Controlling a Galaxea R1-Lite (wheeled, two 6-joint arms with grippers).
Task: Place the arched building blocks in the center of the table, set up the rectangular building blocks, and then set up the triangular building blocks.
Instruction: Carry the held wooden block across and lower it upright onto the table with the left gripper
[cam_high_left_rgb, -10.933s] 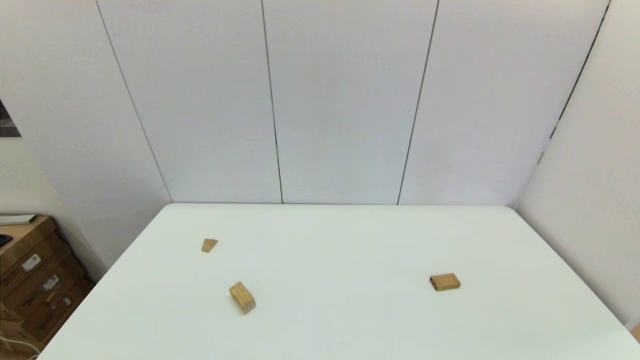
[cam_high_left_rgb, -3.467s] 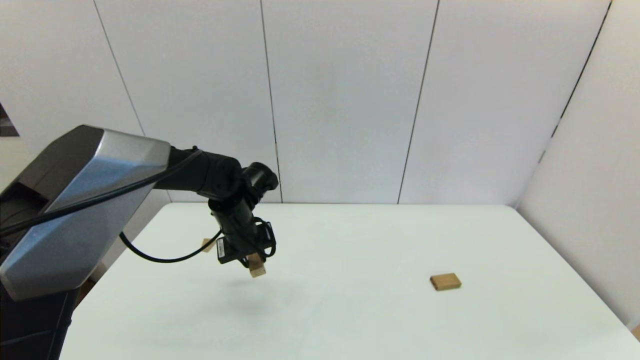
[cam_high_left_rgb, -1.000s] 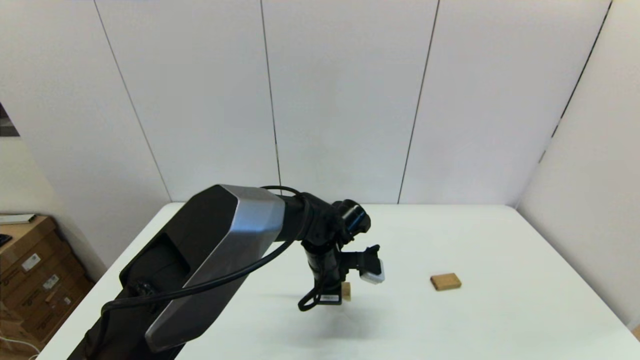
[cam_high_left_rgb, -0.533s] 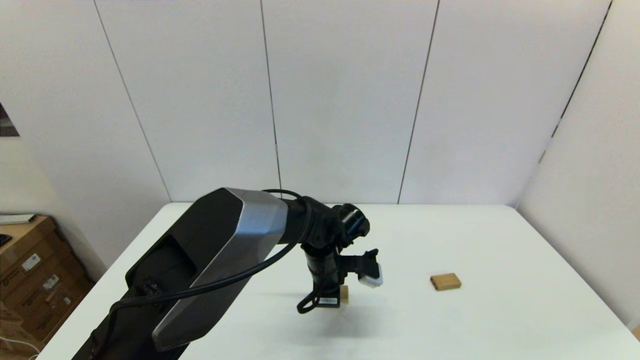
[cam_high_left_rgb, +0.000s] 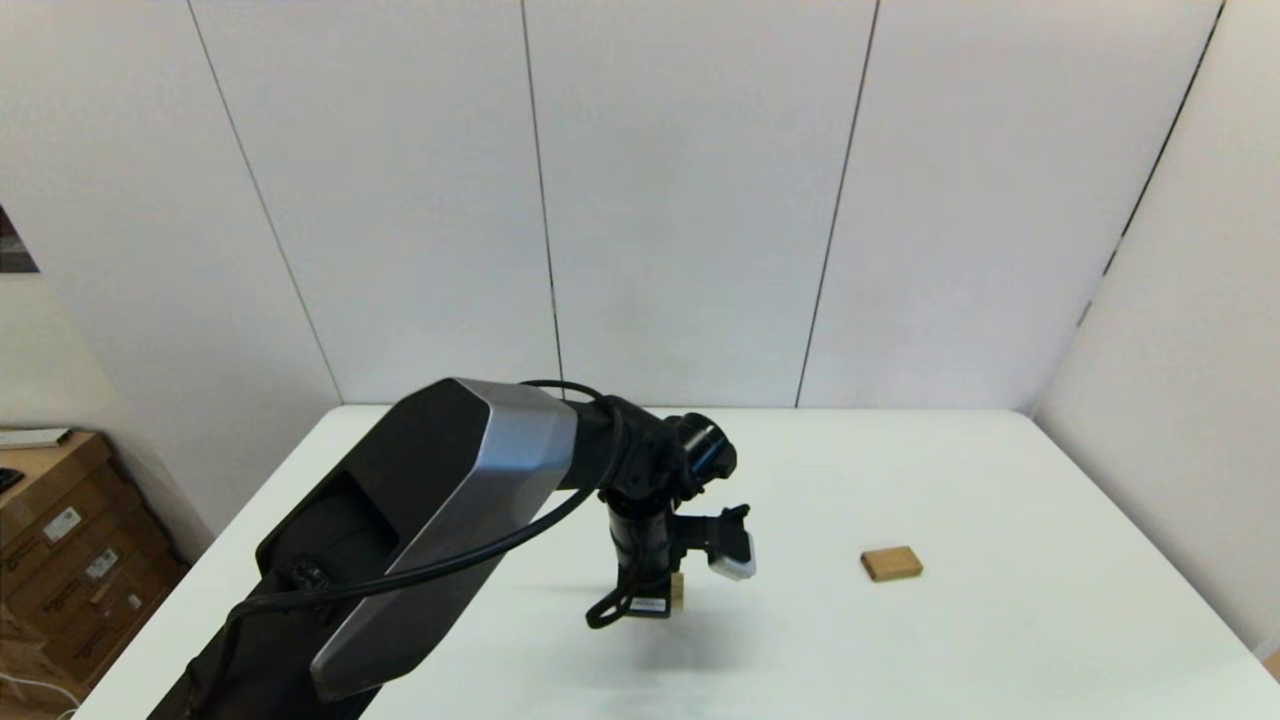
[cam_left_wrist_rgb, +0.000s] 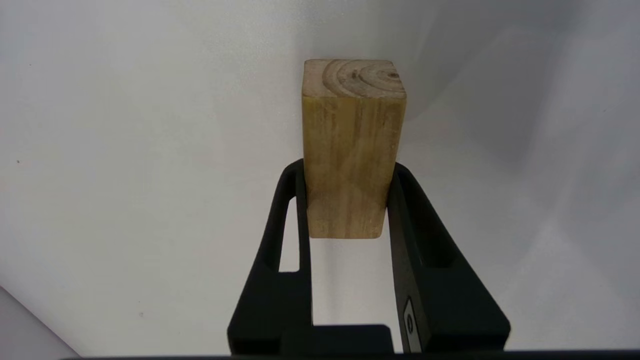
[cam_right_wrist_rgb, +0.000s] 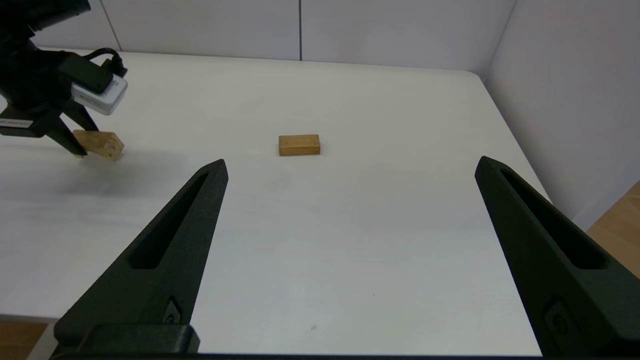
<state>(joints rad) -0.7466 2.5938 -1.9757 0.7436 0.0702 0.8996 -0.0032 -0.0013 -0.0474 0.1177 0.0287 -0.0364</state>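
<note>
The left end effector (cam_left_wrist_rgb: 348, 200) is clamped on the arched block (cam_left_wrist_rgb: 352, 145), holding it low over the middle of the white counter (cam_high_left_rgb: 900, 470); whether it touches down is unclear. Step 1 of 3 looks nearly done. The rectangular block (cam_high_left_rgb: 891, 563) lies flat to the right, not yet stood up; the triangular block is hidden. The right end effector (cam_right_wrist_rgb: 350, 175), spread wide and empty, waits near the counter's front edge. Open counter surrounds both blocks, well clear of edges.

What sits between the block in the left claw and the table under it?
Nothing visible. The left claw grips the arched block low over bare table near the center. The rectangular block lies apart toward the robot's right; the right claw hangs open, nearer the front edge.
</note>
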